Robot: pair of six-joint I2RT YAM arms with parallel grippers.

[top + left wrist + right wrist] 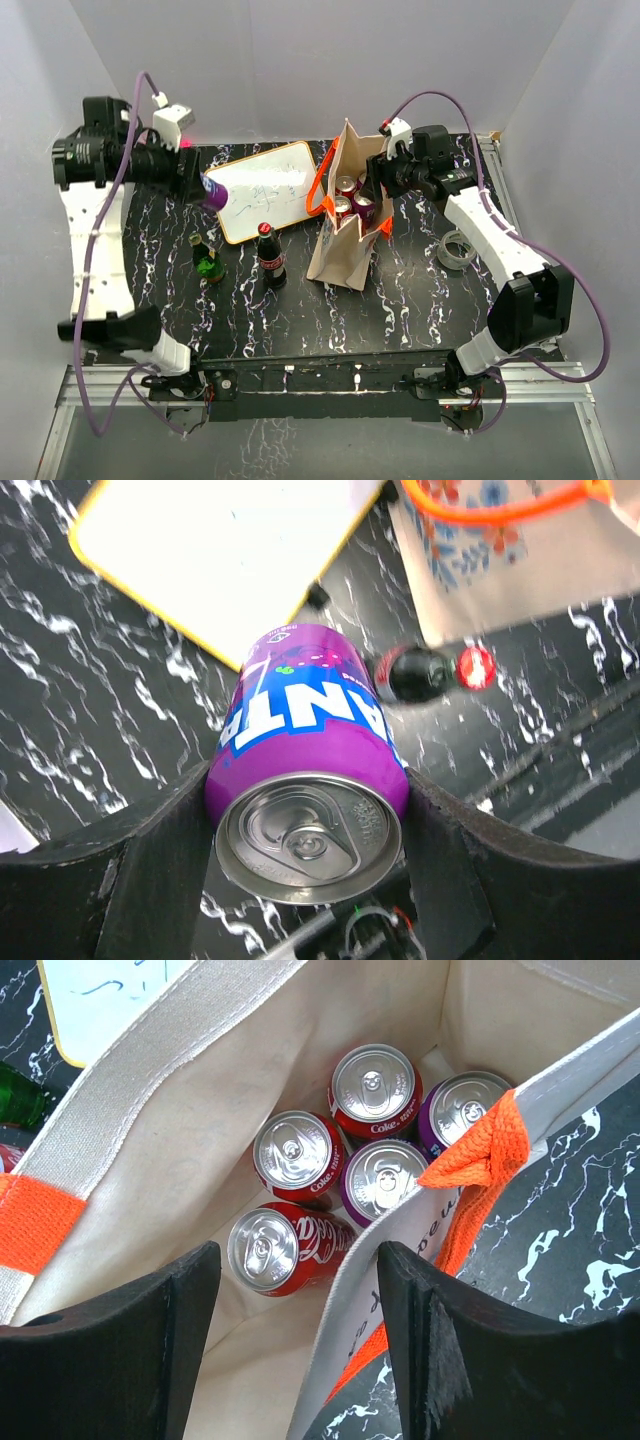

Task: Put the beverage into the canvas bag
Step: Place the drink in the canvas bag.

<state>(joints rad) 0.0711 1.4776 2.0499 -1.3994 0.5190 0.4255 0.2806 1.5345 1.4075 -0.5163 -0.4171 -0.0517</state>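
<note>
A purple Fanta can (305,770), the beverage, lies on its side between the fingers of my left gripper (308,815), which is shut on it. It hangs above the table at the far left (213,192). The canvas bag (338,252), beige with orange handles, stands upright at the middle. Several cans (375,1085) sit inside it, and one red cola can (285,1250) is tilted. My right gripper (298,1260) hovers open over the bag's mouth. The bag's near wall (345,1320) runs between its fingers, close to the right one.
A white board with a yellow frame (262,190) lies just right of the left gripper. A green bottle (207,260) and a cola bottle (270,258) stand left of the bag. A roll of tape (457,250) lies to the right.
</note>
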